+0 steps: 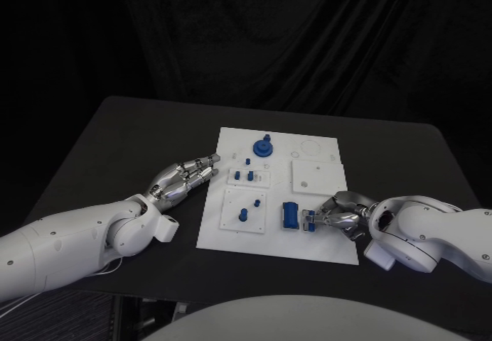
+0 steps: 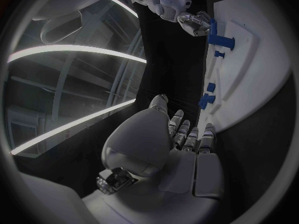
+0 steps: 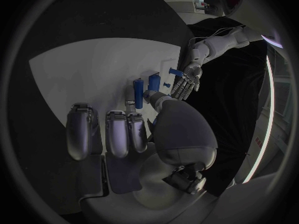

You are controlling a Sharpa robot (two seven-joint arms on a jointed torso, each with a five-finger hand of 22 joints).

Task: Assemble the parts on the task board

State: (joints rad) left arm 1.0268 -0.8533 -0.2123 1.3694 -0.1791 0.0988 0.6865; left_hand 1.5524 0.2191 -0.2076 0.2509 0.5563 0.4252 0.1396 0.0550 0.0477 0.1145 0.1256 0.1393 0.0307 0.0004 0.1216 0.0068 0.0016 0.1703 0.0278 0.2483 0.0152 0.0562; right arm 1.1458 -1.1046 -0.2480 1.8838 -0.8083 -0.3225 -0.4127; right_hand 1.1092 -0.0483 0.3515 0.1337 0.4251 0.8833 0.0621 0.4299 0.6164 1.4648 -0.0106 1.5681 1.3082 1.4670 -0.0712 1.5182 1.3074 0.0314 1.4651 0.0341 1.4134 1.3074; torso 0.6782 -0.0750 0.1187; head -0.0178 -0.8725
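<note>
Where the flat white task board [image 1: 318, 245] lies, the right hand [image 1: 338, 215] pinches a blue block [image 1: 310, 221]; the left hand [image 1: 188, 176] rests spread.

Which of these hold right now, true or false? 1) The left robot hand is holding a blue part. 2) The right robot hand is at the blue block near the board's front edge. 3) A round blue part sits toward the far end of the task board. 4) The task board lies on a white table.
1) False. The left robot hand rests at the task board's left edge with its fingers extended, holding nothing.
2) True. The right robot hand has its fingers right at the blue block; it grips the block.
3) True. The round blue part sits near the far edge.
4) False. The table is black.
</note>
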